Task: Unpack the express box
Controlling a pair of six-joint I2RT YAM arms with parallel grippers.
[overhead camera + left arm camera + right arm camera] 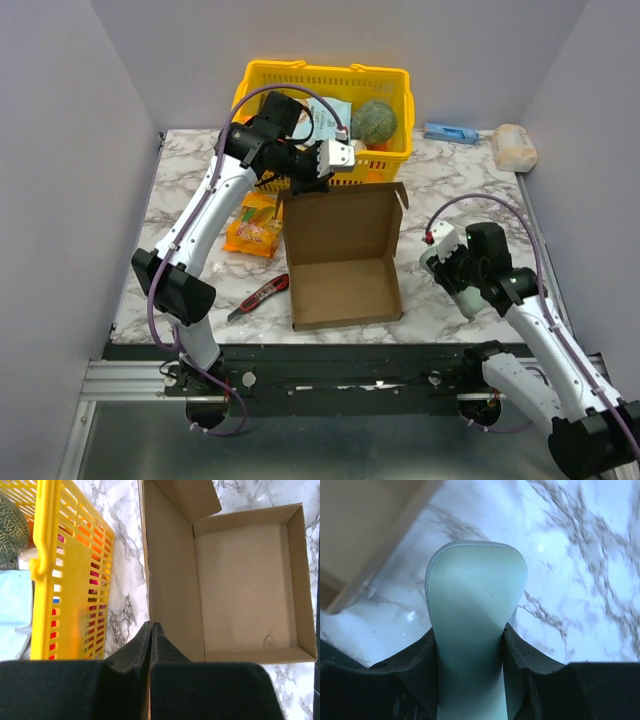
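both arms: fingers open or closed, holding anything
left fingers: closed on the box lid's edge
right fingers: closed on a pale green item

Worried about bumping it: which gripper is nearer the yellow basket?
Left. The left gripper sits right at the yellow basket's front wall; the right gripper is apart, beside the express box's right side.

- Above: box (343,285) interior open; raised lid (340,212) walls its far side, left pincer (312,186) on lid edge.
- Behind: basket (262,85) just past lid, narrow bench (127,555) strip between.
- Left: knife (260,297), packet (252,226) beside box.
- Right: right pincer (470,632) clamping pale object (475,580) near box; open bench beyond.
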